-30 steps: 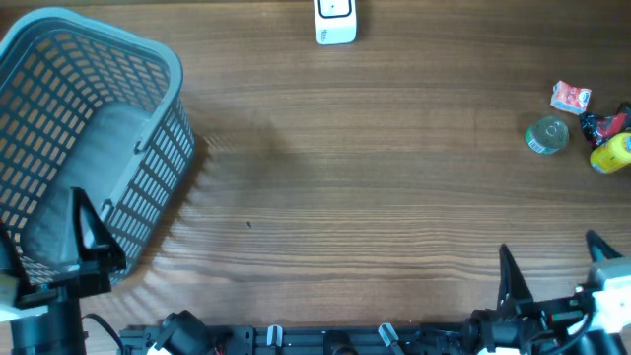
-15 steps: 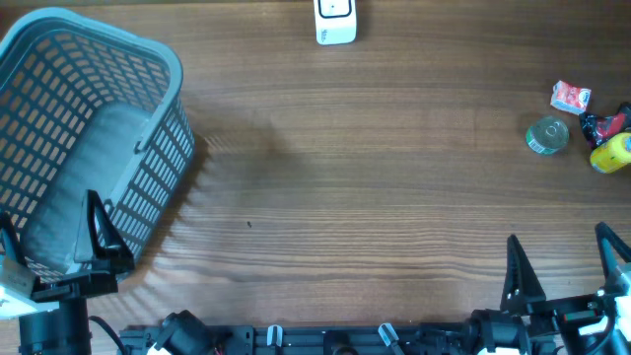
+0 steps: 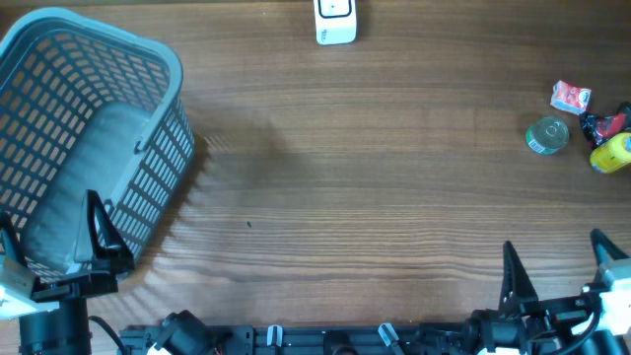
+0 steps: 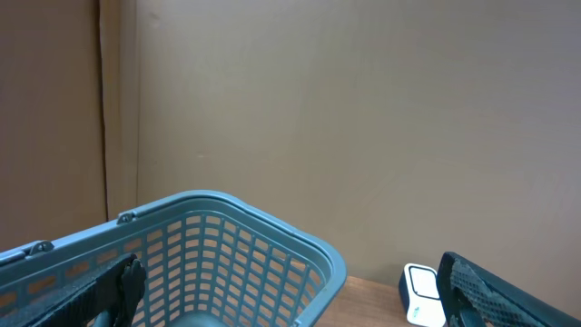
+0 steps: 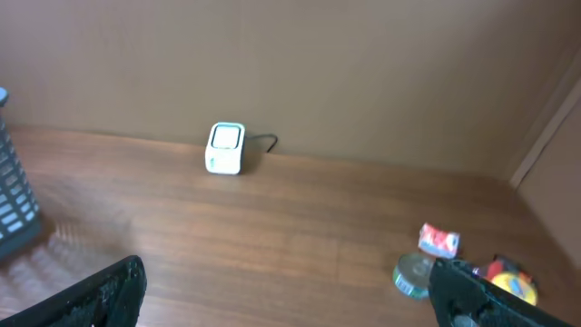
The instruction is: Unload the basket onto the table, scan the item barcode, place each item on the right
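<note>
Left jaws: spread wide, holding nothing. They sit at the near left edge of the worktop, and one dark finger overlaps the near wall of the basket as seen from overhead.
Right jaws: spread wide, holding nothing. They sit at the near right edge, with fingers over bare wood.
Basket: grey-blue plastic lattice on the left side of the worktop, reaching from the near edge almost to the far edge. The left wrist view looks across its rim.
Middle of worktop: wood grain with one small dark speck.
Items for scanning: a cluster at the right edge, past mid-depth and well apart from both arms.
- Round tin: innermost of the cluster, its shiny top facing up.
- Red-and-white packet: just beyond the tin.
- Yellow item: right of the tin and cut by the frame edge.
- Red-and-black item: just behind the yellow one; I cannot tell what it is.
- Barcodes: too small to make out on any item.
Scanner: small white box at the far edge, about centre, well apart from the items. In the right wrist view a dark cable runs from it along the wall.
Background: plain brown wall.
</note>
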Robot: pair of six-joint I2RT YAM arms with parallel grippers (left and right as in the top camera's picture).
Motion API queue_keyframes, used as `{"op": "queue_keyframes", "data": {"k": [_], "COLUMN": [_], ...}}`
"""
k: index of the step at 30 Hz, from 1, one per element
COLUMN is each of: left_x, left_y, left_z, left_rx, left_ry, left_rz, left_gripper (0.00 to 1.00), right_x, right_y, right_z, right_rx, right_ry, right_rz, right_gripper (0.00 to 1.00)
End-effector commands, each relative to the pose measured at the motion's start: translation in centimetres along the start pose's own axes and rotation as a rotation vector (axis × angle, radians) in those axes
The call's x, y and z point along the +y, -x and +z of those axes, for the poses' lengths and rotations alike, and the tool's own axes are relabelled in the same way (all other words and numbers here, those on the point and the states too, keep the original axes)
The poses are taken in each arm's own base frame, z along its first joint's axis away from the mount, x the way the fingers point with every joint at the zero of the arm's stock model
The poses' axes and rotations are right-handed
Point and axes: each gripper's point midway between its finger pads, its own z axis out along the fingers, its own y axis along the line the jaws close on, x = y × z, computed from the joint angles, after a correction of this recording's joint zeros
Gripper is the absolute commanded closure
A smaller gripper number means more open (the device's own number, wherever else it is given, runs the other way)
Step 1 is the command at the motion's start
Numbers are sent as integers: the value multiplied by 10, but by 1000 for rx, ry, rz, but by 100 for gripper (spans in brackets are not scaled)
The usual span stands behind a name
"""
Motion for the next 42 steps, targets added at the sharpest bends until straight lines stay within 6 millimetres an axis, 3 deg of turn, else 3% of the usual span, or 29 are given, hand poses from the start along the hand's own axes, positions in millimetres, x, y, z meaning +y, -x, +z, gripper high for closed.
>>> {"op": "queue_keyframes", "data": {"k": [1, 5, 9, 13, 20, 28, 33, 35, 37, 42], "left_x": [-1, -1, -1, -1, -1, -1, -1, -1, -1, -1], "left_y": [0, 0, 0, 0, 0, 0, 0, 0, 0, 0], "left_z": [2, 2, 2, 2, 2, 2, 2, 2, 2, 2], "left_rx": [3, 3, 3, 3, 3, 3, 3, 3, 3, 3], "left_ry": [8, 8, 8, 8, 8, 8, 8, 8, 8, 8], "left_rz": [21, 21, 21, 21, 21, 21, 21, 21, 21, 21], "left_gripper": [0, 0, 0, 0, 0, 0, 0, 0, 0, 0], "right_x": [-1, 9, 24, 42, 46, 56, 62, 62, 58, 21], "right_y": [10, 35, 33, 10, -28, -108, -152, -161, -164, -179], "right_z": [8, 22, 28, 27, 64, 126, 148, 151, 153, 165], "right_rx": [-52, -235, -431, -585, -525, -441, -391, -354, -335, -225], "right_ry": [3, 60, 115, 175, 216, 273, 300, 302, 280, 89], "right_rz": [-107, -188, -252, -317, -345, -327, -311, -296, -278, -81], "right_gripper": [0, 0, 0, 0, 0, 0, 0, 0, 0, 0]}}
